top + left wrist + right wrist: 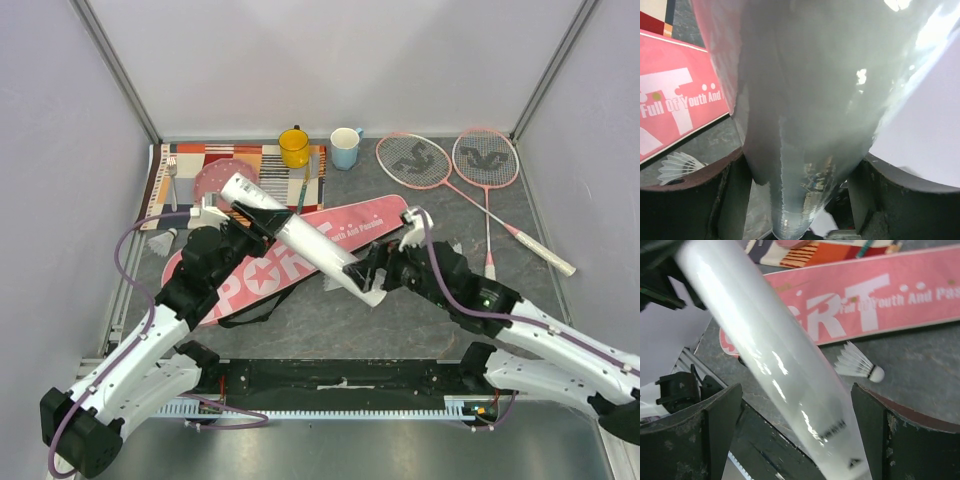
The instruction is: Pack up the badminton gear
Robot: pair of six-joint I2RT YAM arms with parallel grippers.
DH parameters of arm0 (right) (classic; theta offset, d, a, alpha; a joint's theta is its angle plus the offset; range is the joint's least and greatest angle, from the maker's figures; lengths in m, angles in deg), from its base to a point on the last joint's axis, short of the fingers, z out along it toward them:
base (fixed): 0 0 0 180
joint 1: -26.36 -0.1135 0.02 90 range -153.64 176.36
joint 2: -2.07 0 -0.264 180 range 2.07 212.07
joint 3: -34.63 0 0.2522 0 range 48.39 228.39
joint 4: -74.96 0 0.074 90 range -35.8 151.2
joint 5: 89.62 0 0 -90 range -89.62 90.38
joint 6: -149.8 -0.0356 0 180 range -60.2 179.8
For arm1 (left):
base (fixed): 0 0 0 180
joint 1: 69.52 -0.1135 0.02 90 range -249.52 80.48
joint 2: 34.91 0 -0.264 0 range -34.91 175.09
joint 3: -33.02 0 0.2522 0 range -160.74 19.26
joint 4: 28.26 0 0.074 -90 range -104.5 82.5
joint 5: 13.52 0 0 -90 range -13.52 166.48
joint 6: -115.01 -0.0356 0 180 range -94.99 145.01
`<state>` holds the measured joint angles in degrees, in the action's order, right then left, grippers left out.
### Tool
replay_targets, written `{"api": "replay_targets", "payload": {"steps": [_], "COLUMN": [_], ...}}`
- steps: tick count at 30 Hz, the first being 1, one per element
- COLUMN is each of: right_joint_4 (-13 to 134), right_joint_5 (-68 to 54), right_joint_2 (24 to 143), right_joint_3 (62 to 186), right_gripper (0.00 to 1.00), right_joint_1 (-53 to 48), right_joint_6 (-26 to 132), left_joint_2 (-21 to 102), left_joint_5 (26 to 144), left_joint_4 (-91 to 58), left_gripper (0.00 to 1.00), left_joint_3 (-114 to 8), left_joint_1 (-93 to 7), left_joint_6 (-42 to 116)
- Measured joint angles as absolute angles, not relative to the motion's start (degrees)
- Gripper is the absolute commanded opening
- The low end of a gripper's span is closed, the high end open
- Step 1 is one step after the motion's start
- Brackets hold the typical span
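1. Above the pink racket bag (372, 222), the long white tube (305, 240) hangs tilted. It looks light, stiff and glossy, so probably slippery; best taken squarely across near an end.
2. The left gripper (255, 217) pinches its upper end.
3. The right gripper (797, 425) has its jaws spread around the lower end, with gaps on both sides.
4. A shuttlecock (856, 362) lies beside the bag.

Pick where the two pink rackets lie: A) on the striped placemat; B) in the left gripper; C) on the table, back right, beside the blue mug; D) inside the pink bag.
C: both rackets lie on the table at the back right, heads next to the blue mug, apart from the pink bag.
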<state>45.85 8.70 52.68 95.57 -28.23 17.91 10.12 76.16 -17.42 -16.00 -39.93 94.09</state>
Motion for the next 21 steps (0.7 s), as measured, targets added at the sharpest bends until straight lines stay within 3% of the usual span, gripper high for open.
{"api": "replay_targets", "payload": {"steps": [6,10,21], "right_joint_4": [49.4,53.5,75.6], "right_joint_5": [14.9,17.3,14.1], "right_joint_2": [33.7,25.1,23.9], "right_joint_3": [79.9,76.0,63.8], "right_gripper": [0.98,0.98,0.98], "right_joint_1": [-28.1,-28.2,-28.2], "right_joint_6": [10.3,9.4,9.4], "left_joint_2": [10.3,11.6,16.2], "left_joint_5": [75.2,74.4,70.0], "left_joint_4": [-18.9,-19.3,-18.8], "left_gripper": [0.49,0.46,0.46], "left_joint_3": [-15.3,-15.1,-18.2], "left_joint_1": [-39.9,-40.3,-40.6], "left_joint_6": [103.1,108.5,121.7]}}
